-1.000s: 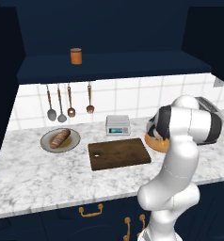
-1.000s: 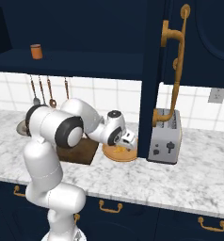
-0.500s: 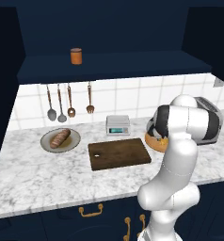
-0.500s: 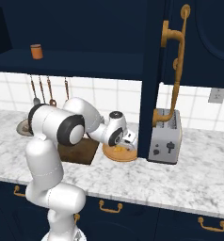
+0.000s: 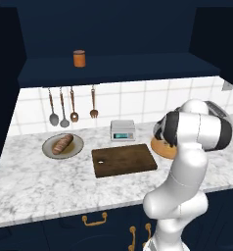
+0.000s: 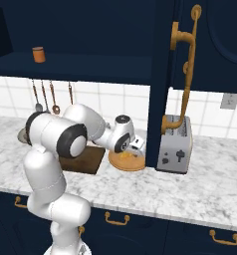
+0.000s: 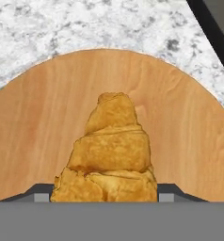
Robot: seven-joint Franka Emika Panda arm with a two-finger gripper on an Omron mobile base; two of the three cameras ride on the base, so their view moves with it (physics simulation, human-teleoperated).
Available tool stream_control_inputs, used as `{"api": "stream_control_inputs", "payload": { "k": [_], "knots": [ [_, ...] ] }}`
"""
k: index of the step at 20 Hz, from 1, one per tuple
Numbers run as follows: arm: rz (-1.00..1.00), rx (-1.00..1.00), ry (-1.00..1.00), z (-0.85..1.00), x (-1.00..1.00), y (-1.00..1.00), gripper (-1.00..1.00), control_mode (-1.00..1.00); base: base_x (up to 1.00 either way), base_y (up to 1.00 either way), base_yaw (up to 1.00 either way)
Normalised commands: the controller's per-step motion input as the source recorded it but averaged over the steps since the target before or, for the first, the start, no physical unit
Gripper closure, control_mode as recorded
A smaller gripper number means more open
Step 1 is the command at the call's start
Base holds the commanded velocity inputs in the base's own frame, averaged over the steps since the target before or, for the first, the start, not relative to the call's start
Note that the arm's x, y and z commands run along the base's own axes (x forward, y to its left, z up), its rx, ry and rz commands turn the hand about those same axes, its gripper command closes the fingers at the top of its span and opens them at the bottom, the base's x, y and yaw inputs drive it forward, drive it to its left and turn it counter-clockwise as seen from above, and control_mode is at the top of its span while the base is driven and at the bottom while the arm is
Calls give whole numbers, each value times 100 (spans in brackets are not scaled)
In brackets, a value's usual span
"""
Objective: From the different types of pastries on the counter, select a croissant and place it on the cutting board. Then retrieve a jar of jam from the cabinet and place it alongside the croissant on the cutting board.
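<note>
On the white-grey marbled counter [image 5: 35, 181], a small golden-yellow croissant [image 7: 109, 150] lies on a round wooden plate [image 7: 48, 117] — the gripper's [image 7: 103, 194] dark fingertips [image 7: 41, 194] flank it, grip undeterminable — right of the dark brown cutting board [image 5: 123, 160].

The marbled counter [image 5: 50, 181] carries a cutting board [image 5: 124, 160], grey plate [image 5: 77, 145], scale [image 5: 123, 130], wooden plate [image 7: 48, 117] and toaster [image 6: 175, 144].

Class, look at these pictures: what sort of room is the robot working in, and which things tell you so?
A kitchen, computer-rendered. The clues: a marbled counter with a cutting board, utensils hanging on the tiled wall, and a toaster.
</note>
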Motion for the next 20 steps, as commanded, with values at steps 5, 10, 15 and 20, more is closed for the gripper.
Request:
{"api": "stream_control_inputs", "payload": {
  "k": [5,10,15,20],
  "knots": [
    [0,0,-11,43,-32,30,100,-100,0,0,0],
    [0,-1,-6,23,-33,55,100,-100,0,0,0],
    [1,-1,-5,19,-33,55,100,-100,0,0,0],
    [2,0,-1,7,-25,59,100,-100,0,0,0]
  ]
}}
